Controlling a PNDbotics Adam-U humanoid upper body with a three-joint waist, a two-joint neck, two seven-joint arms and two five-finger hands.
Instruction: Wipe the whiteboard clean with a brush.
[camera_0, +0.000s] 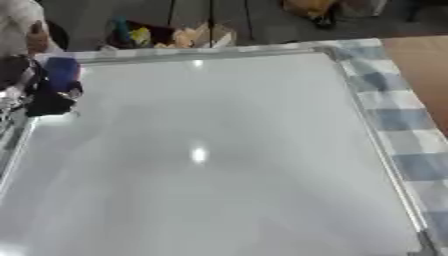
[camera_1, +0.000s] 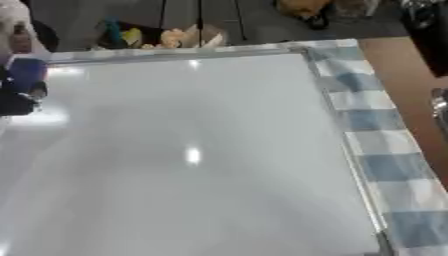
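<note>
Checked cloth (camera_0: 411, 130) frames a markless board (camera_0: 210, 150); left hand (camera_0: 48, 102) at ten o'clock, fingers clamped on brush (camera_0: 61, 72), apparently finishing, needs lifting.

whiteboard (camera_0: 219, 165): plain glossy white, with bright glare spots
whiteboard frame (camera_0: 372, 135): silver-grey
cloth (camera_0: 402, 120) under the whiteboard: blue, grey and white check
table (camera_0: 424, 70) at the far right corner: reddish brown
brush (camera_0: 61, 72): dark blue
left hand (camera_0: 48, 102): black, silver parts
</note>
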